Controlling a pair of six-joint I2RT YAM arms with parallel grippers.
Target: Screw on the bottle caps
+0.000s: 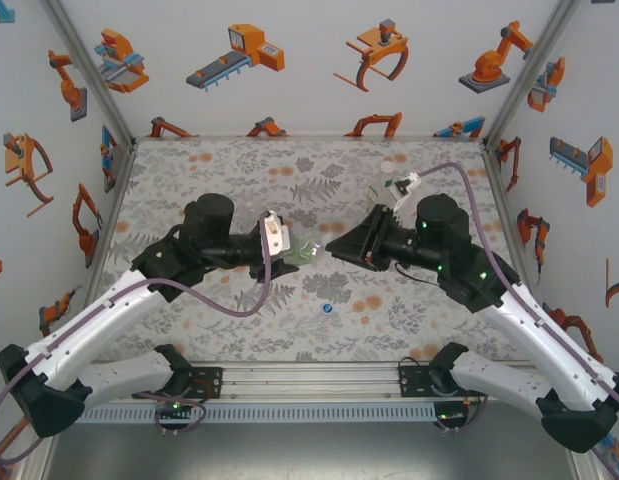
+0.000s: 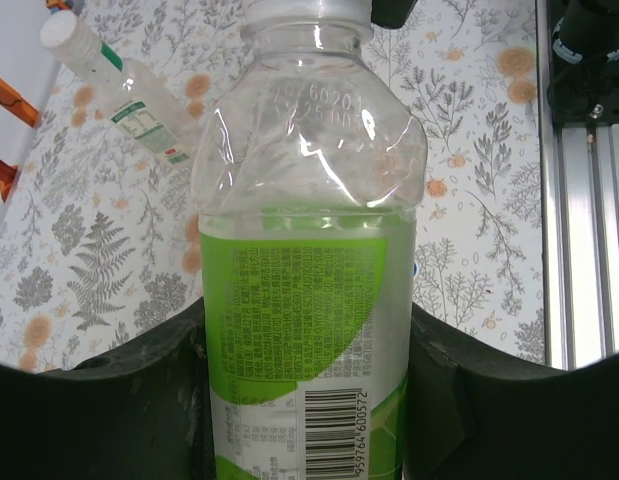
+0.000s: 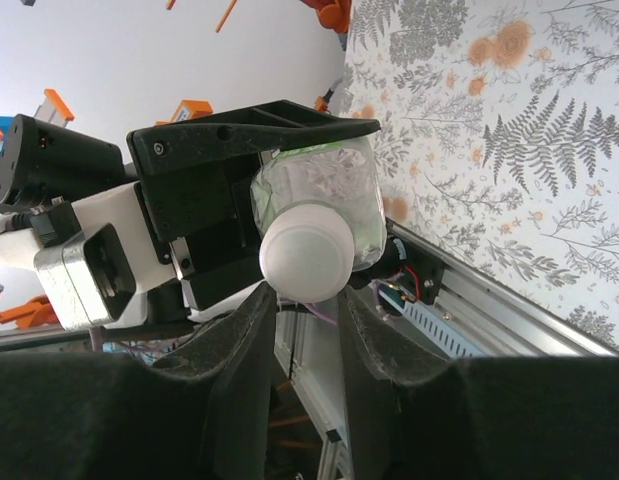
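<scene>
Left claw (image 2: 309, 410) first: it's clenched around the bottle (image 2: 309, 200), one dark finger (image 2: 129, 400) on each side of the green label, the barcode down between them. The bottle is clear above the label, and its neck points away from the claw towards the other arm. From above, the left claw (image 1: 292, 256) holds the bottle (image 1: 307, 250) sideways over the middle of the table (image 1: 219, 170), clear of the surface.

Right at the bottle's mouth sits the white cap (image 3: 307, 250), and the right claw (image 3: 307, 305) is squeezed down on it. Its two fingertips (image 3: 272, 292) press in at the cap's near rim, and the round top faces back along the fingers. Just past the cap are the bottle's crumpled clear shoulder and the left claw's black finger running across the top of it. From overhead, the right claw (image 1: 334, 248) meets the bottle head-on, tip to tip with the left.

Down on the table, just to the near side of both claws and well apart from them, a blue cap (image 1: 328, 310) lies alone.

Farther out from the left claw, a second bottle (image 2: 124, 95) stands upright on the table. It's slim and clear with a green band, and a white top (image 2: 61, 30) is on its upper end.
</scene>
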